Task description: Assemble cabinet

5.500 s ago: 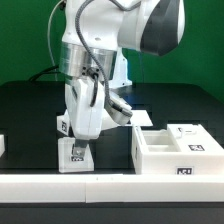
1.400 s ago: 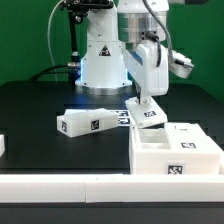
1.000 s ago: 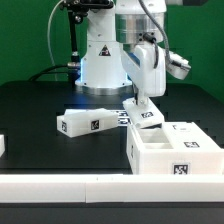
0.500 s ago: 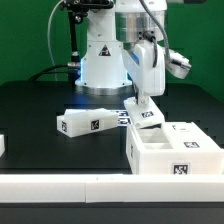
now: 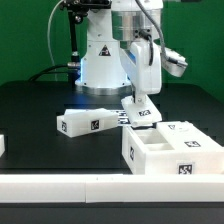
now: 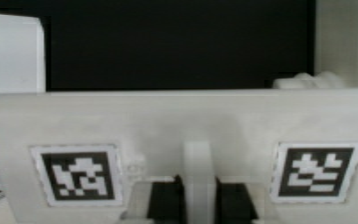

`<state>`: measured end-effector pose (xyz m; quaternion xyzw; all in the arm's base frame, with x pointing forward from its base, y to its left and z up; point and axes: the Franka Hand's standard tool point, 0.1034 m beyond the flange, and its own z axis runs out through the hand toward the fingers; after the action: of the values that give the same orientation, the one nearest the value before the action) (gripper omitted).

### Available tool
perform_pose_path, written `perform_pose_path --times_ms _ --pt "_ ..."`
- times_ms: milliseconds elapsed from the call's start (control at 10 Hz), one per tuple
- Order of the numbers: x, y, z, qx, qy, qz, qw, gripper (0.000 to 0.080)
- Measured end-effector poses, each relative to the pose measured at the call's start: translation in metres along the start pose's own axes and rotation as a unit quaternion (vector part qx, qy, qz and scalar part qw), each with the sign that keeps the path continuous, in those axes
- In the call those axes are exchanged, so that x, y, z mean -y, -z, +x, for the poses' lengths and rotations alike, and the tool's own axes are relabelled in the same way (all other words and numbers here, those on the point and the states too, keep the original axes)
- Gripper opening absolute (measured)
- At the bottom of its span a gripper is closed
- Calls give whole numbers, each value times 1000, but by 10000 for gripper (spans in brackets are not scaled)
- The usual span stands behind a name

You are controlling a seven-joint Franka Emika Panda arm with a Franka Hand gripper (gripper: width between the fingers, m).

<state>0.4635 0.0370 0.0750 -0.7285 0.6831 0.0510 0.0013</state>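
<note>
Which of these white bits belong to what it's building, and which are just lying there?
Job: white compartmented plastic box; white tagged panel in the pincer; loose white tagged block.
Just there: long white rail edging the black table.

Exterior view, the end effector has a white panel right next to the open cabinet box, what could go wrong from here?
The end effector seems to pinch the tilted panel by a narrow strip, so it may twist or slip. The panel sits right at a corner of the cabinet box; pushing on could shove the box rather than mate. The loose white part nearby could get knocked.
</note>
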Motion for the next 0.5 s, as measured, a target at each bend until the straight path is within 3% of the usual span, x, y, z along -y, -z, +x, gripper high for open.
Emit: perform_pose_path --times_ms 500 --pt "0 -1 0 0 0 -1 1000 64"
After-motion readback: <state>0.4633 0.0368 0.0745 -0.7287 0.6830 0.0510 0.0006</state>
